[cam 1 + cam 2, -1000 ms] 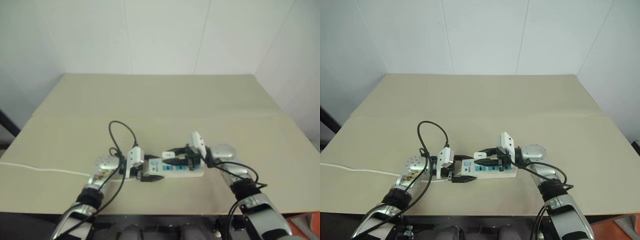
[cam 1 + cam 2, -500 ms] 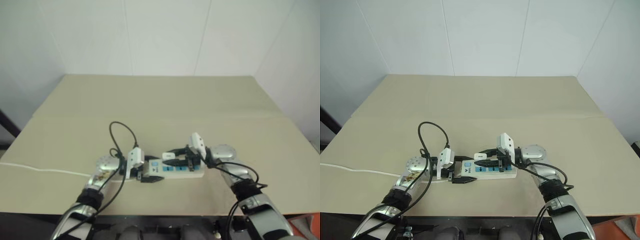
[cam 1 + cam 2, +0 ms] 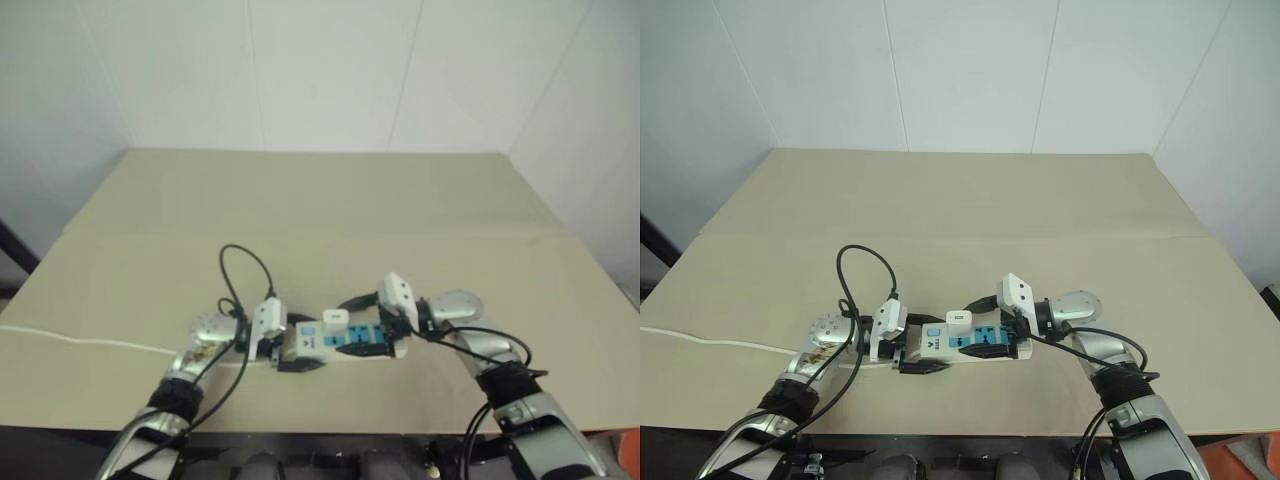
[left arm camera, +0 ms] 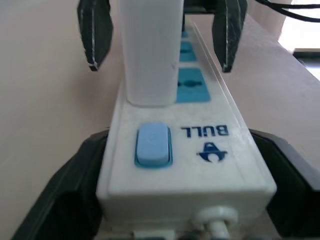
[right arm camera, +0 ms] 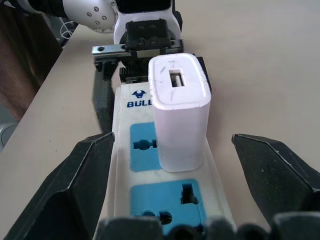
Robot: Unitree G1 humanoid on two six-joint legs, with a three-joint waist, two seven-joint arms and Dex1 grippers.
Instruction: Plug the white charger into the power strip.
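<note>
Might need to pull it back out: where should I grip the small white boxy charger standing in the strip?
Grip the white boxy charger by its two flat side faces, coming from above along the long white power strip. It stands upright in the socket nearest the switch, sides bare.

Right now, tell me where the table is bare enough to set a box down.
The table is bare from the far wall edge down to the power strip, and along the right side past the right gripper. It is crowded near the front edge: the strip with the white charger, left gripper, both open, and the thin cord trailing left.
</note>
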